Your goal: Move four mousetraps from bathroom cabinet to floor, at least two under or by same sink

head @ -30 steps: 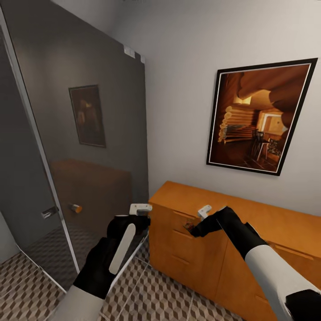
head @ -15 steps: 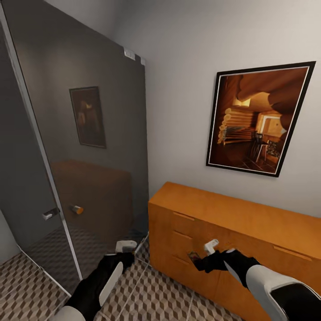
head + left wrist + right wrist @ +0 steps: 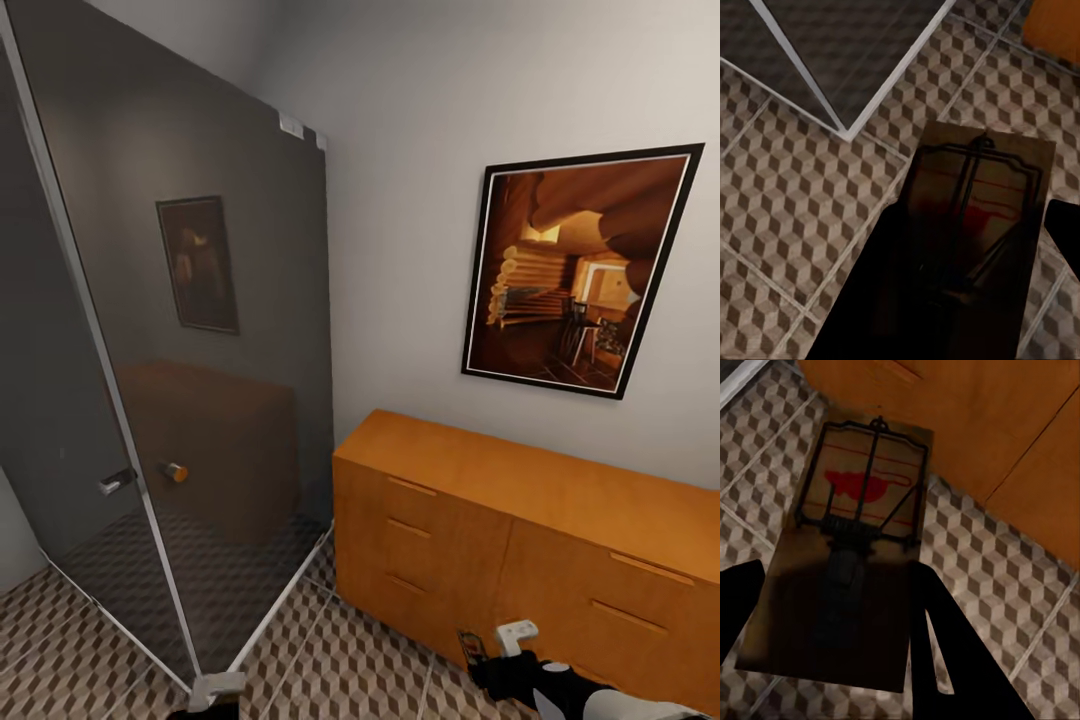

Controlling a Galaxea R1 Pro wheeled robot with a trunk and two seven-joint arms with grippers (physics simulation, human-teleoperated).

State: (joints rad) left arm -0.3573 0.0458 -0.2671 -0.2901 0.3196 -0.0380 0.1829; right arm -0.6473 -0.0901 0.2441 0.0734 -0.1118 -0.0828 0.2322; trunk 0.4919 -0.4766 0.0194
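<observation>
Each claw grips one mousetrap: right claw [image 3: 832, 649] holds its mousetrap [image 3: 855, 547], left claw [image 3: 967, 300] its mousetrap [image 3: 975, 217], long axes pointing forward over the bathroom floor [image 3: 795, 217].

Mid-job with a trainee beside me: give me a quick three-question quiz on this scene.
1. What does the right gripper hold? A. sponge B. mousetrap C. tap
2. True or false: the cabinet fronts are all shut.
3. Fill in: the left gripper holds the left trap above the tiled ____.

Key: 1 B; 2 true; 3 floor.
</observation>
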